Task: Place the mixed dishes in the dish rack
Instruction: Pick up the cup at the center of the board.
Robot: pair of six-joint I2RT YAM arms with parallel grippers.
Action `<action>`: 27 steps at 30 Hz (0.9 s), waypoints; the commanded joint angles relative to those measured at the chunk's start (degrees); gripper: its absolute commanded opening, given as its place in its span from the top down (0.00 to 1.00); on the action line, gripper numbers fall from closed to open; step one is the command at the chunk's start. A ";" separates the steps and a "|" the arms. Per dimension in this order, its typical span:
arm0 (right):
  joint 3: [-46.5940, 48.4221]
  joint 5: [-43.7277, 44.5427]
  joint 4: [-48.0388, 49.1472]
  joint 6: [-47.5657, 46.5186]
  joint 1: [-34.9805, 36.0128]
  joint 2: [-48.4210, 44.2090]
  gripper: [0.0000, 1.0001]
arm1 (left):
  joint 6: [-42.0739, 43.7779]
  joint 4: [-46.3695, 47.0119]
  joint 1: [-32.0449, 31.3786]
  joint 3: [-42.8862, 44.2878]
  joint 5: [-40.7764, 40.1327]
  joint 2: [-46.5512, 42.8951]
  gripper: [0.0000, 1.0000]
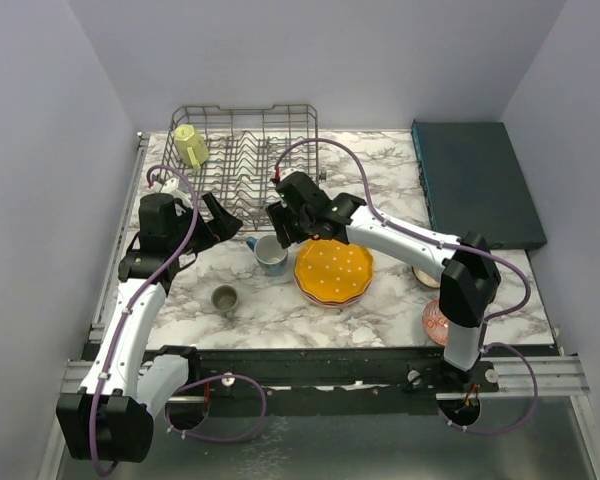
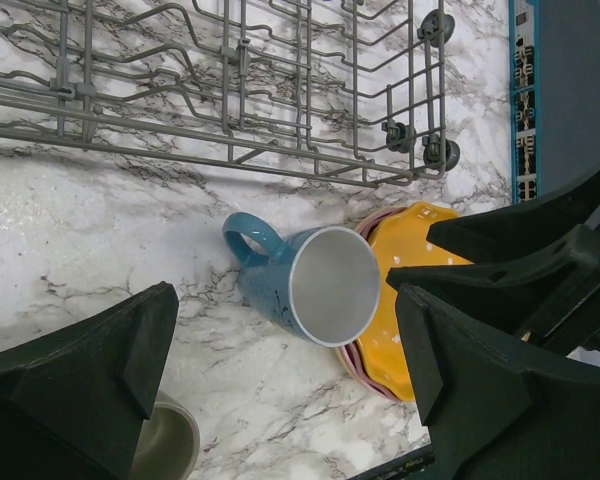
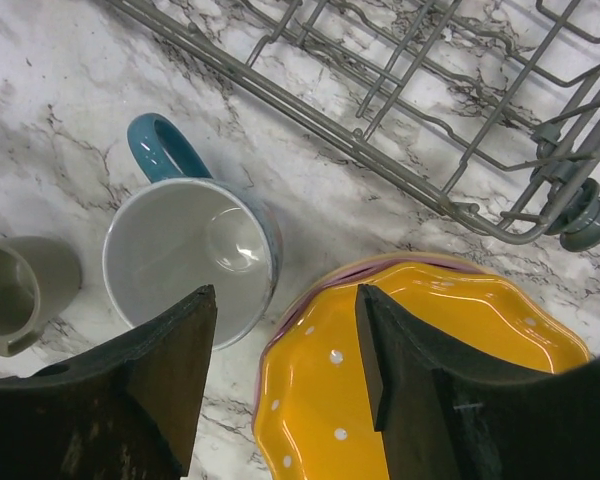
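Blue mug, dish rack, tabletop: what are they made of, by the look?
Blue mug: likely glazed ceramic; glossy, thick wall, glare spot inside.
Dish rack: grey metal wire, probably coated; thin bent rods, dull sheen.
Table: glossy marble-pattern top; real stone or laminate, cannot tell.

The marble table (image 1: 380,180) carries the dish rack (image 1: 245,150) at twelve o'clock, a teal box (image 1: 475,185) at two, the blue mug (image 1: 270,255) and stacked plates (image 1: 333,272) central, and the grey-olive mug (image 1: 224,298) at seven.
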 commanded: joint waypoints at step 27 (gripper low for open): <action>7.83 -2.62 -4.19 -1.41 -0.50 11.82 0.55 | -0.13 -0.86 -0.45 -0.52 -0.80 -1.06 0.01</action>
